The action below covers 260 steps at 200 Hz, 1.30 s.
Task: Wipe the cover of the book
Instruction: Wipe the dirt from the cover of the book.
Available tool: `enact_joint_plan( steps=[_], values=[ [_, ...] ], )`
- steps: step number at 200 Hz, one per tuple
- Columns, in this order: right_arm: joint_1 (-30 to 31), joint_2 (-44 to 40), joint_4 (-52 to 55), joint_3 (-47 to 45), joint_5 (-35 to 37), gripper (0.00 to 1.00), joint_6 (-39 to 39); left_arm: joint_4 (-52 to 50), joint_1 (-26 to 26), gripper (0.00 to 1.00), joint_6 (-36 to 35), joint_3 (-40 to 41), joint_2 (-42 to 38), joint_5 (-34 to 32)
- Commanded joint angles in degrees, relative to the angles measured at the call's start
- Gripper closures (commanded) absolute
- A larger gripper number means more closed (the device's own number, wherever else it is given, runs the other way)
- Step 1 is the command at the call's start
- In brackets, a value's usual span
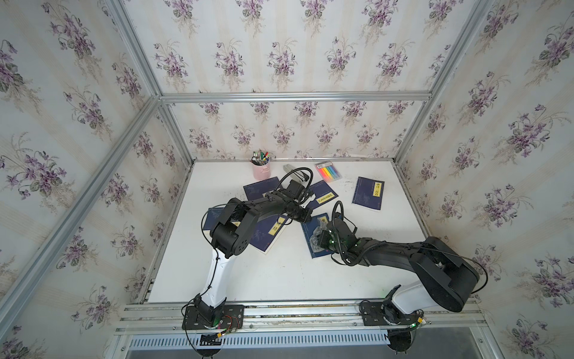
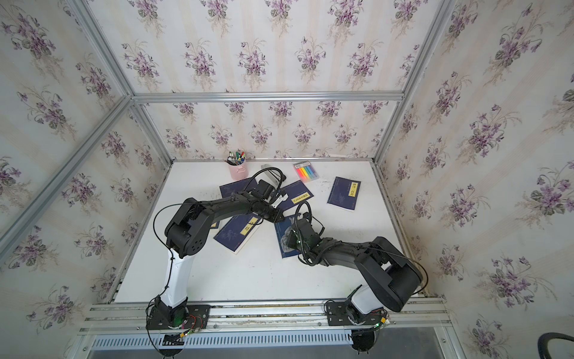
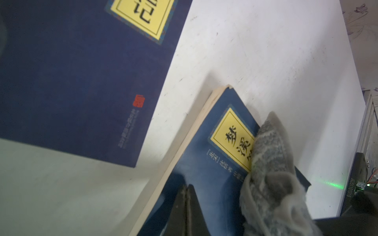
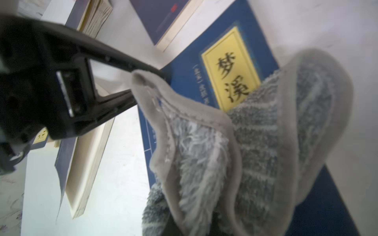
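the book [image 3: 200, 163], dark blue with a yellow title label, lies flat on the white worktop [image 1: 279, 273]. it is well apart from the pink pen cup [image 1: 261, 170], on the side of the cup that faces the arm bases and off toward the right arm.

the left hand [image 3: 187, 189] has its fingers pressed together, with nothing between them. its tips sit on the cover near one edge, most likely to pin the book so it does not slide under the rubbing. the right hand [image 1: 323, 241] pinches a bunched grey terry cloth [image 3: 272, 163]. the cloth is draped over the cover and hides part of the title label. a gathered cloth gives a soft pad to drag, so this looks like the middle of the wipe, with the uncovered blue part still to be passed over.

another dark blue book [image 3: 71, 81] lies between the pen cup and the wiped one, close to it but apart. a long stroke toward the cup could nudge it. a pack of coloured highlighters [image 1: 328, 171] lies near the cup along the back edge.

the worktop is matte white, with scuffs and small dark specks. it stands inside a booth of aluminium rails [image 1: 295, 97] and walls papered with purple flower sprigs [image 1: 279, 46].
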State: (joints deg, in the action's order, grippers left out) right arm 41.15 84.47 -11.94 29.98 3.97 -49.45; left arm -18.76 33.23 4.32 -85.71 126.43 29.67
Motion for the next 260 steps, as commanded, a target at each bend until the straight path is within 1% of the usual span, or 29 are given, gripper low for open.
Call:
enact_joint_plan(
  steps=[1,39,54,65,90,109,148,182,217,242,260],
  values=[
    [-0.2,-0.8,5.2,1.0,4.1,1.0,1.2,-14.8,0.2,1.0,-1.1,1.4,3.0,-11.5],
    [-0.2,0.5,4.7,2.9,3.2,1.0,2.2,-15.0,0.2,1.0,-1.2,1.2,3.3,-11.3],
    [-0.3,0.7,5.9,3.5,4.9,1.0,3.1,-15.1,0.2,1.0,-1.3,1.1,3.4,-11.2],
    [-1.3,0.4,7.2,3.7,5.7,1.0,3.9,-15.1,0.2,1.0,-1.3,1.1,3.4,-11.2],
    [-5.1,-1.5,6.6,2.1,3.8,1.0,5.2,-15.2,0.2,1.0,-1.2,0.9,3.5,-11.2],
    [-5.7,-1.9,6.9,2.8,3.1,1.0,6.8,-15.2,0.1,1.0,-1.2,1.0,3.5,-11.2],
    [-4.6,1.5,3.7,4.4,-2.0,1.0,7.9,-15.1,0.2,1.0,-1.2,0.8,3.6,-10.9],
    [-1.6,4.4,2.6,6.9,-2.1,1.0,8.2,-15.3,0.2,1.0,-1.1,0.7,4.1,-10.7],
    [0.8,6.1,-0.8,8.1,-3.1,1.0,7.3,-15.4,0.1,1.0,-1.0,0.7,4.1,-10.7],
    [1.0,8.3,-2.4,8.8,-4.1,1.0,6.4,-15.4,0.2,1.0,-1.2,0.7,4.0,-10.7],
    [1.0,9.6,-0.6,9.7,-2.6,1.0,6.4,-15.4,0.1,1.0,-1.1,0.6,4.1,-10.7]
  ],
)
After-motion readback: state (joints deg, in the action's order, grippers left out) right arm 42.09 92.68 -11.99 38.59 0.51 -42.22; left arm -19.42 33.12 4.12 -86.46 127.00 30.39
